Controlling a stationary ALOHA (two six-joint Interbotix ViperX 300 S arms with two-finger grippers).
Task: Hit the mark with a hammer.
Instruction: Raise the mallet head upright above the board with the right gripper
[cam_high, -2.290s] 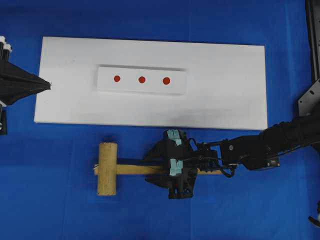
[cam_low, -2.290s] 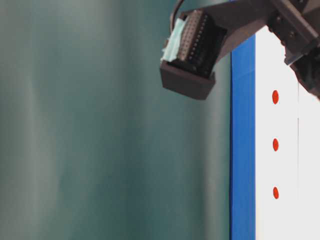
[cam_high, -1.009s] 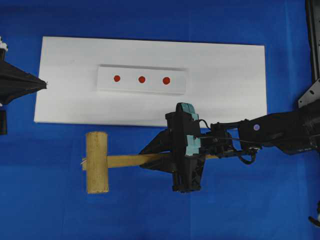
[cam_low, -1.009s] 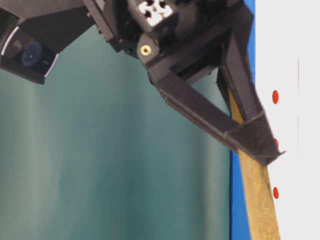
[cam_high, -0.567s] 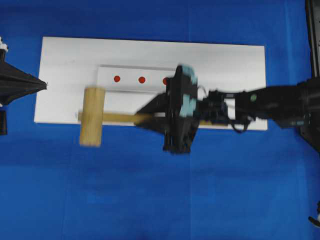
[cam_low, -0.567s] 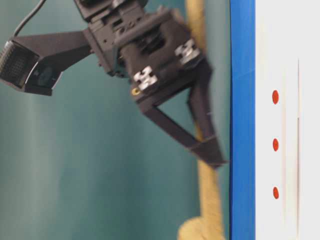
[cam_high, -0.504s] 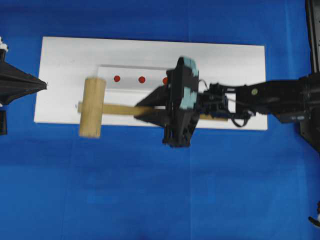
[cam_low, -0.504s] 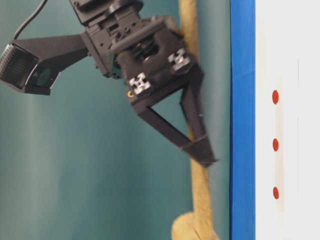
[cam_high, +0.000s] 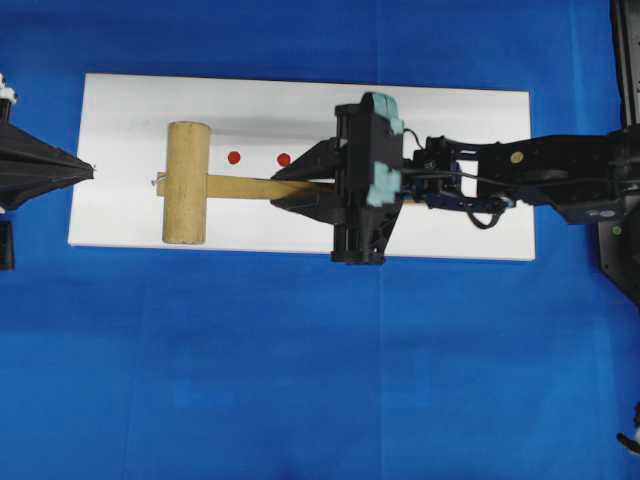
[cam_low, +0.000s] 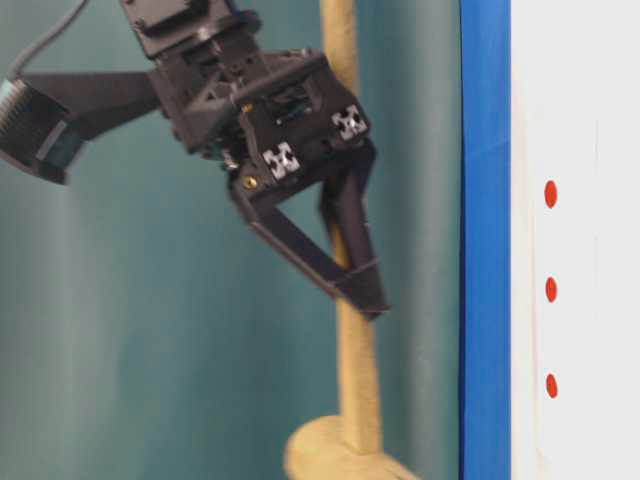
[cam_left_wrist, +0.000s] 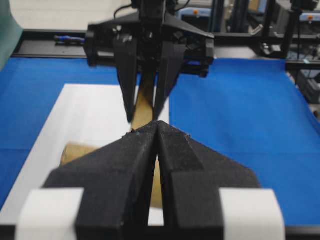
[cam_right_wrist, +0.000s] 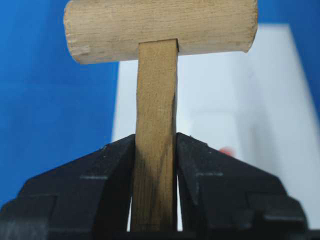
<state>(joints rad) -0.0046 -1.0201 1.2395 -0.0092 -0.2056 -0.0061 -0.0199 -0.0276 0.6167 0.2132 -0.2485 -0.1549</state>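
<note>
Right claw (cam_high: 300, 187) clamps my hammer (cam_high: 187, 183) by its handle. Over the last several seconds I have swung it from the blue tabletop (cam_high: 300, 380) to above the white board (cam_high: 450, 120), head left of the red marks (cam_high: 234, 157). Striking comes next. Left claw (cam_left_wrist: 158, 131) sits closed, idle.

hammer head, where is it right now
In the overhead view the hammer head sits over the white board's left part, left of the red dots, handle clamped in the right hand.

Bright, even light; slight table-level motion blur.
</note>
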